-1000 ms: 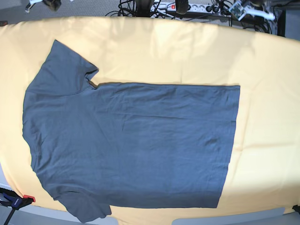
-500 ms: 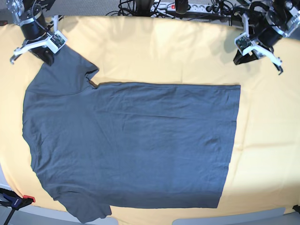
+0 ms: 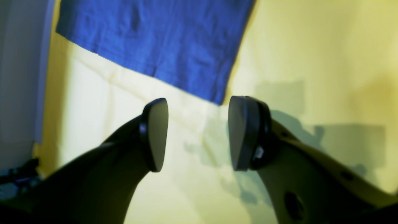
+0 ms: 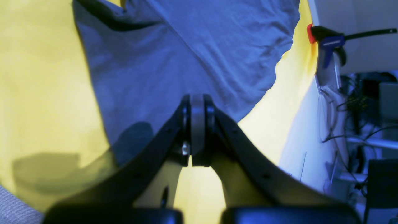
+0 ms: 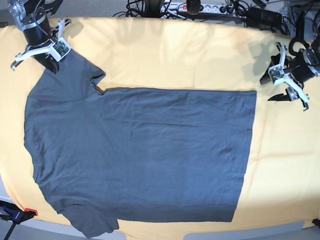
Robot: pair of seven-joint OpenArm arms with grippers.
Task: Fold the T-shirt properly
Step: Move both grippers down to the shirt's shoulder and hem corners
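Left gripper [image 5: 281,88]: jaws apart with a clear gap between the two dark pads [image 3: 154,134], nothing between them. It hangs over bare yellow cloth [image 5: 200,55], off the shirt.

Right gripper [image 5: 46,56]: jaws pressed together, pads meeting along one thin line in the right wrist view [image 4: 197,130]. Whether any fabric is caught between them cannot be told. It sits at the outer edge of a sleeve.

T-shirt [image 5: 140,155]: blue, short-sleeved, spread flat on the yellow cloth. From the left gripper, the nearest part is a hem corner [image 3: 219,101], just ahead of the pad tips and apart from them; the body stretches away beyond it. From the right gripper, the sleeve fabric [image 4: 174,62] spreads out directly ahead and to both sides of the closed tips, with light wrinkles.

Yellow cloth: lies under both grippers; it shows on both sides of the left gripper's pads and to the left and lower right of the right gripper's tips.

Clamp [image 4: 326,43]: blue with a red tip, well off to the upper right of the right gripper, at the cloth's edge; also seen in the base view [image 5: 17,215].

Cables [image 5: 165,7]: a tangle with a power strip, beyond the far edge of the cloth, between the two arms.
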